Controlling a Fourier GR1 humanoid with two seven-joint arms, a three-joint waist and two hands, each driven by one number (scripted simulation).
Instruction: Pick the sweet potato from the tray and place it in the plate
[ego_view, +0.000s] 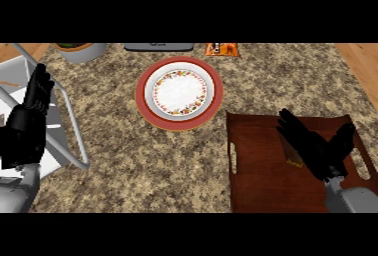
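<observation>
A round plate (179, 93) with a red rim and a flowered white centre lies on the granite counter, left of and beyond the tray. The dark brown tray (258, 175) sits at the lower right. My right hand (316, 148) hovers over the tray with straight fingers pointing up and left, thumb spread to the right. Only a small orange-brown sliver of the sweet potato (293, 161) shows at the hand's left edge; the rest is hidden under the fingers. My left hand (26, 122) rests open at the left edge, fingers up.
A grey pot (83, 51) stands at the back left, a dark flat object (159, 46) and an orange packet (222, 48) at the back edge. A white metal frame (70, 127) runs along the counter's left side.
</observation>
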